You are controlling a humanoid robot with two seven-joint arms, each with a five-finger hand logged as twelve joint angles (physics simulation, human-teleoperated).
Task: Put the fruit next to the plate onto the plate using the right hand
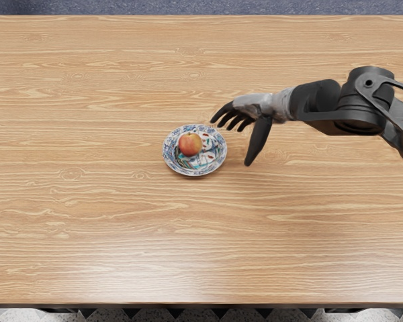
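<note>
The apple (190,143) sits on the plate (217,158); the right robot hand (240,119) hovers beside it, apparently empty-fingered.

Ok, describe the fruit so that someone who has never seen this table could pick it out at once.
Start from the wide wooden table and find the small round plate with a blue pattern near its middle, just left of the open right hand. The fruit sits on that plate: a round red and yellow apple, the only plain, unpatterned thing there.
</note>
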